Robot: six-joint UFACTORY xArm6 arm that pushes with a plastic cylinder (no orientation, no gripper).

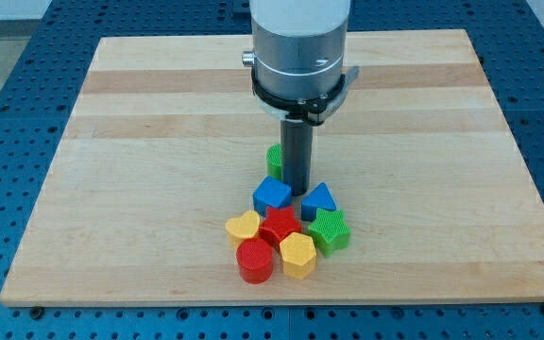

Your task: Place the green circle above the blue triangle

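Observation:
The green circle (274,158) sits just above the cluster, mostly hidden behind my rod; only its left edge shows. The blue triangle (318,199) lies to the right of the rod's lower end. My tip (300,194) rests on the board between the blue cube-like block (271,195) on its left and the blue triangle on its right, with the green circle right behind it toward the view's top left.
Below the blue blocks lie a red star-like block (280,225), a yellow heart (244,227), a red cylinder (254,261), a yellow hexagon (297,254) and a green star-like block (330,229). The wooden board (159,142) ends near the view's bottom.

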